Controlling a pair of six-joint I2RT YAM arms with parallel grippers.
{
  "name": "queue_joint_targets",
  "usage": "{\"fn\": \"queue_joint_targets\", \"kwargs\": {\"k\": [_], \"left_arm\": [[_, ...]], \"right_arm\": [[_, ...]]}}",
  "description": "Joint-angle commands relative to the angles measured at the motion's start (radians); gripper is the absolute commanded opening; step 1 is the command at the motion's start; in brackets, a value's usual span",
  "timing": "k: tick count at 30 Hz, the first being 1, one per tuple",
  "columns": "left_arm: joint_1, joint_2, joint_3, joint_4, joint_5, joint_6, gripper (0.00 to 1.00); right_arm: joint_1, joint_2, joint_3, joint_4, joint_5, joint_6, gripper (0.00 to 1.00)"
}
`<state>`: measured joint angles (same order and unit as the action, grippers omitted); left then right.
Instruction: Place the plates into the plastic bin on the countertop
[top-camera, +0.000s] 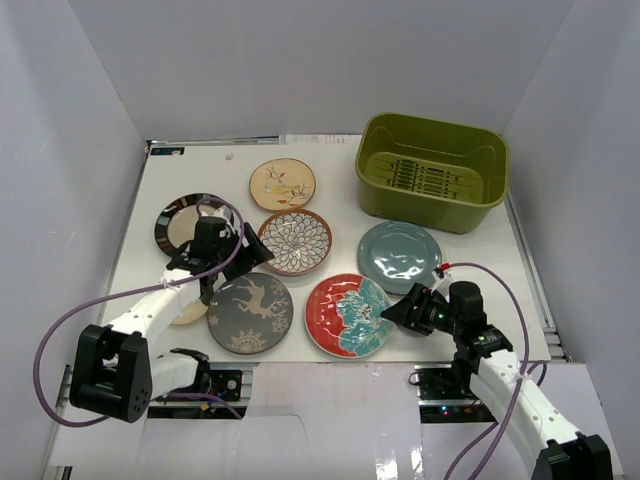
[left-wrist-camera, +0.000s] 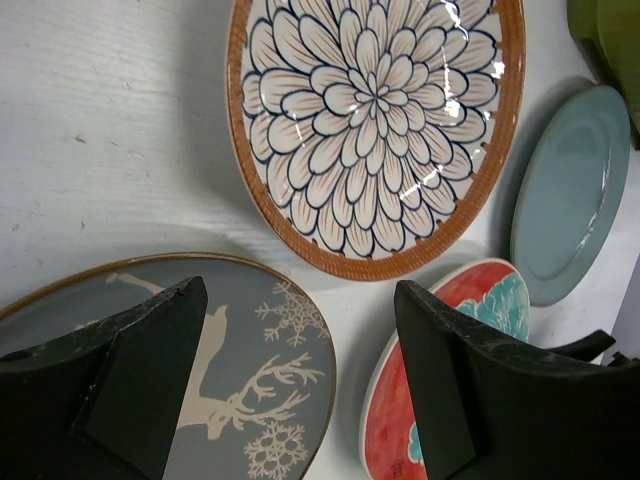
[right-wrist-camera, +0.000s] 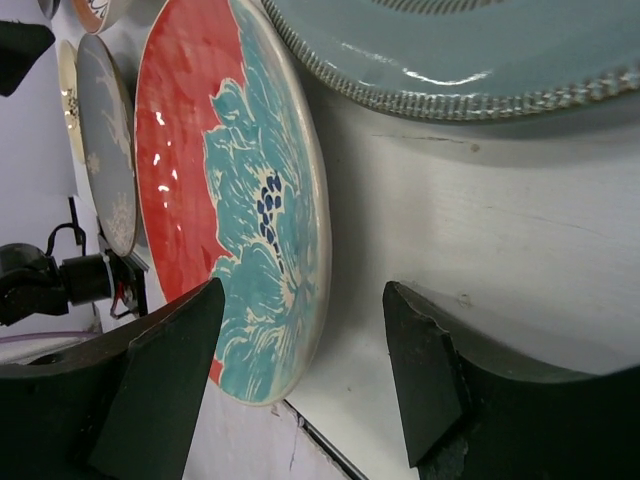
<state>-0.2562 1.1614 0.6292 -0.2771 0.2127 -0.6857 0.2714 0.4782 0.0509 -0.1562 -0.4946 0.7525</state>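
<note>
I see 2 empty, wide-open grippers: left gripper (left-wrist-camera: 300, 290) above the deer plate (left-wrist-camera: 250, 380) and lattice plate (left-wrist-camera: 375, 120), right gripper (right-wrist-camera: 302, 290) at the rim of the red plate (right-wrist-camera: 190, 150).

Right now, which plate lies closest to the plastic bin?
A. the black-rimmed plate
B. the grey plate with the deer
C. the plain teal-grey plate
C: the plain teal-grey plate lies just in front of the plastic bin, while the other two lie far off at the left.
</note>
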Motion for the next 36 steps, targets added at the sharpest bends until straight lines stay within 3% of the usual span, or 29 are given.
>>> {"fn": "queue_joint_targets", "kwargs": {"k": [1,8,10,13,21,25,31,35,36], "left_arm": [[0.005,0.027,0.044,0.082,-0.055,-0.046,0.86],[0.005,0.138,0.105,0.102,-0.067,-0.04,0.87],[0.003,0.198,0.127,0.104,-0.07,-0.038,0.87],[0.003,0.259,0.158,0.11,-0.105,-0.04,0.87],[0.003,0.402,0.217,0.128,-0.147,-0.037,0.86],[0.003,0.474,0.239,0.142,-0.114,-0.032,0.84],[0.003,0.498,0.228,0.167,-0.11,-0.031,0.7],[0.003,0.497,0.213,0.176,-0.108,-0.038,0.5],[0.003,0.488,0.21,0.176,-0.108,-0.04,0.38]], "right_arm": [[0.07,0.077,-0.137,0.093,0.088,0.004,0.71],[0.173,0.16,-0.192,0.29,0.191,0.148,0.54],[0.184,0.168,-0.218,0.32,0.2,0.186,0.42],[0.195,0.154,-0.241,0.377,0.215,0.22,0.35],[0.204,0.149,-0.258,0.374,0.214,0.223,0.08],[0.206,-0.01,-0.221,0.212,0.195,0.199,0.08],[0.206,-0.286,-0.019,-0.055,0.189,0.206,0.08],[0.206,-0.296,0.082,-0.005,0.142,0.258,0.08],[0.206,-0.285,0.116,0.027,0.128,0.274,0.08]]}}
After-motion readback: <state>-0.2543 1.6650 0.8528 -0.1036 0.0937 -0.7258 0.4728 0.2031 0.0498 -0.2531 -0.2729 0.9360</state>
